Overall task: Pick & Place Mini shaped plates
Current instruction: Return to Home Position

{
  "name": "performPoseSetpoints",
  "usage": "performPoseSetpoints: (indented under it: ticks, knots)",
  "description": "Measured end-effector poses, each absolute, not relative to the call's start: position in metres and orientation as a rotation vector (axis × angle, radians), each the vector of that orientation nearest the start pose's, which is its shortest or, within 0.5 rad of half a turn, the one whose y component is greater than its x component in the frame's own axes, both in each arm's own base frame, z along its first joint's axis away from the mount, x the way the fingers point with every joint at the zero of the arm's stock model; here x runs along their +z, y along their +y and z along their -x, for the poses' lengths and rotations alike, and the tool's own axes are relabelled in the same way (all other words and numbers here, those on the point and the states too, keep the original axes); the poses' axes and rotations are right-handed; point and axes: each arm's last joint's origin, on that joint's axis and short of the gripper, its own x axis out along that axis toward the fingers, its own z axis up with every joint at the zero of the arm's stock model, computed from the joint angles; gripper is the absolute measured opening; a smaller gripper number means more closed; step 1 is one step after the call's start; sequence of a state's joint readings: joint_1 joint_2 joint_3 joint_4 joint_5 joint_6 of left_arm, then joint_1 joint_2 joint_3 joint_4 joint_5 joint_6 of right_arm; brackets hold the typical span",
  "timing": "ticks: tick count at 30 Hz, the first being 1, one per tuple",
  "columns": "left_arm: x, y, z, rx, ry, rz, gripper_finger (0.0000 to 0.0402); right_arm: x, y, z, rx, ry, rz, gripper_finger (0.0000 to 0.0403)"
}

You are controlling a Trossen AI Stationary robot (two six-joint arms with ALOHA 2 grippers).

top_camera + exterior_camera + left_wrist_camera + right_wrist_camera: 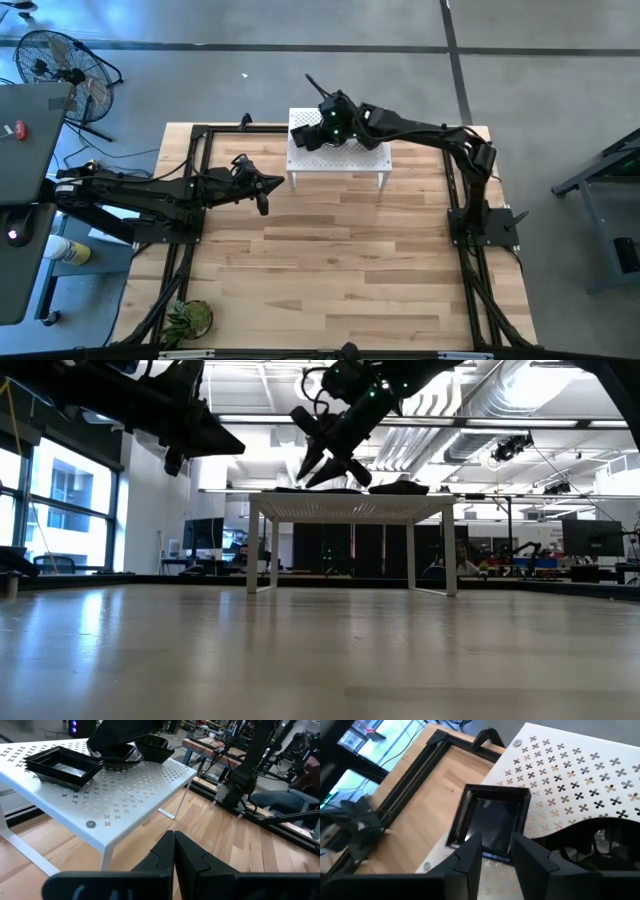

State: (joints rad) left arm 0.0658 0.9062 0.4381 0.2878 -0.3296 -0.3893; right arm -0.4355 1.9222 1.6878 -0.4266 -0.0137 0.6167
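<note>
Several glossy black mini plates lie on the white perforated stand [345, 160]: a stack of square ones [62, 764] near its left end, round ones [120, 754] and another dish [156, 749] beyond. My right gripper [495, 851] hovers slightly open beside the square plates [492, 822], fingers pointing down on one side and, in the low view, just above the stand top [350, 500]. My left gripper [174, 852] is shut, held in the air left of the stand [262, 190].
The stand rests on thin legs [262, 550] at the far middle of the wooden table [340, 270]. A small green plant [190, 318] sits at the near left corner. Black frame rails [195, 180] run along the table's sides. A fan [65, 65] is off the table.
</note>
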Motion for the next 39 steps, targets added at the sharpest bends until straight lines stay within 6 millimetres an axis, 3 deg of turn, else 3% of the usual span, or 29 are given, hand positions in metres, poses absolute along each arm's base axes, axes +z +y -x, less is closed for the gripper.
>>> performPoseSetpoints:
  ticks: [5,12,14,20,27,32,39]
  knots:
    - [0.237,0.022,-0.195,0.426,0.108,0.359,0.0001,0.316,-0.178,-0.389,-0.504,0.498,-0.647,0.0094]
    - [0.232,0.022,-0.194,0.435,0.156,0.358,0.0001,0.356,-0.141,-0.363,-0.300,0.579,-0.306,0.0014]
    - [0.231,0.022,-0.194,0.436,0.161,0.358,0.0001,0.358,-0.130,-0.357,-0.251,0.559,-0.261,0.0006]
    - [0.231,0.022,-0.194,0.434,0.160,0.358,0.0001,0.342,-0.098,-0.326,-0.140,0.404,-0.233,0.0003]
    - [0.230,0.022,-0.194,0.433,0.182,0.356,0.0001,0.332,-0.070,-0.255,-0.183,0.272,-0.247,0.0015]
    - [0.230,0.022,-0.194,0.433,0.181,0.356,0.0001,0.323,-0.059,-0.204,-0.292,0.217,-0.150,0.0015]
    - [0.230,0.022,-0.194,0.434,0.175,0.361,0.0001,0.286,-0.045,-0.156,-0.295,0.173,-0.134,0.0015]
